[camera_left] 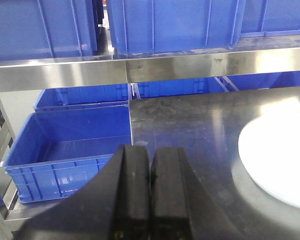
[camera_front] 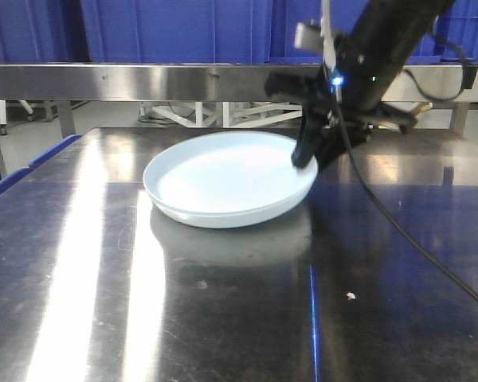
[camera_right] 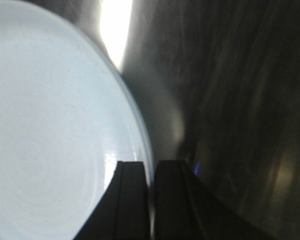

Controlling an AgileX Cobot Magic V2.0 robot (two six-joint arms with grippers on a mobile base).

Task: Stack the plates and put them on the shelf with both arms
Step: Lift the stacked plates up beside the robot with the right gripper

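The thick black right arm point(camera_front: 390, 40) bears a small blue light point(camera_front: 335, 79) and 1 trailing black cable point(camera_front: 406, 232).

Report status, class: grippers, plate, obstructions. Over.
Right gripper shut on plate rim. Left gripper shut, empty, beside plate. Plate just above table; no obstruction seen.

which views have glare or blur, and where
front view: glare streaks down the left of the steel table, plate sharp; right wrist view: table beside the plate smeared by blur, blown-out glare at top; left wrist view: plate washed out white
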